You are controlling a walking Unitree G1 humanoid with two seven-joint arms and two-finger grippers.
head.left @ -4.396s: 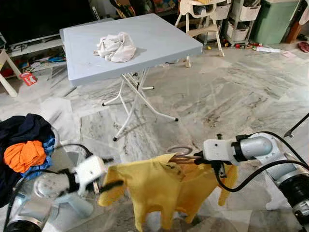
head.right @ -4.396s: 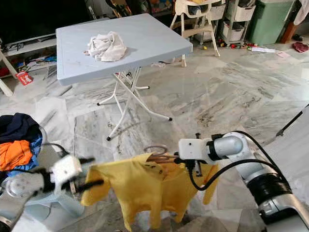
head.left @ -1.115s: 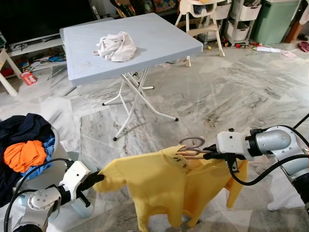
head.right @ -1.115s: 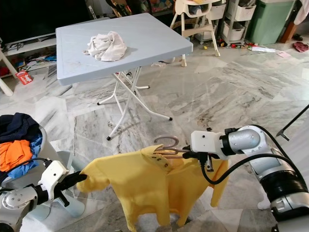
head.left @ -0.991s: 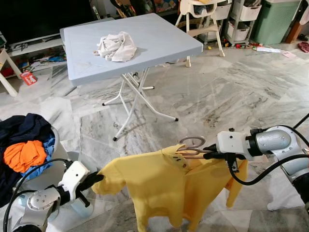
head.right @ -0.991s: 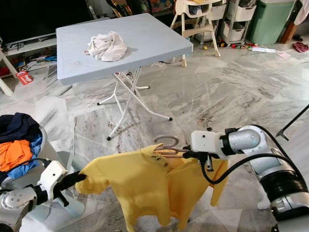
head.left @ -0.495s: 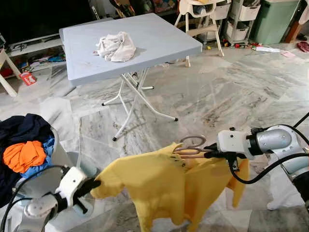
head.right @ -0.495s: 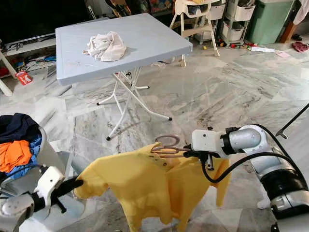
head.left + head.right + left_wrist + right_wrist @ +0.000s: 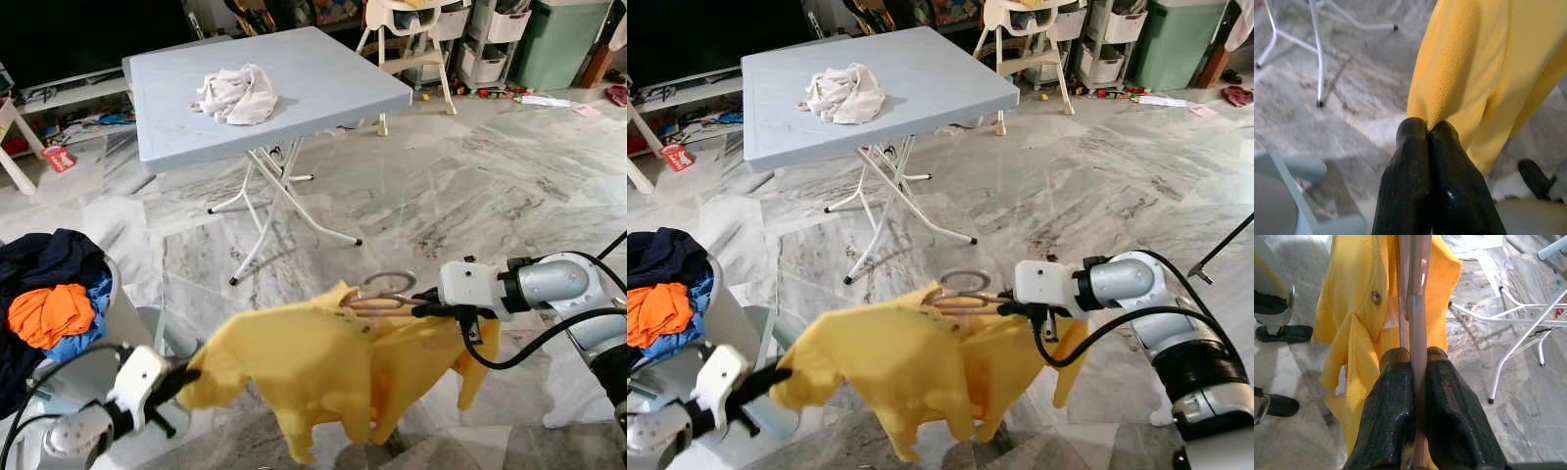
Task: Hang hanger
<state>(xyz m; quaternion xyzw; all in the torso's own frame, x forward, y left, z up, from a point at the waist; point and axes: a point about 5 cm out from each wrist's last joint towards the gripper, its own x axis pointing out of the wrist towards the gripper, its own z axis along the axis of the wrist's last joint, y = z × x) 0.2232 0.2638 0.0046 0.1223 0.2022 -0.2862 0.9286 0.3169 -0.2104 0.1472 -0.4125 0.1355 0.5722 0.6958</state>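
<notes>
Yellow shirt lifted flatter; left gripper pinches sleeve, right gripper clamps hanger

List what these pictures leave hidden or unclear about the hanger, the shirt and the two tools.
- Hanger: one shoulder is hidden inside the yellow shirt in both eye views.
- Rail or hook to hang it on: cannot be made out in any view.
- Right tool: shut on the hanger, which runs past the right wrist view's edge.
- Left tool: pinches shirt fabric; which part is unclear.
</notes>
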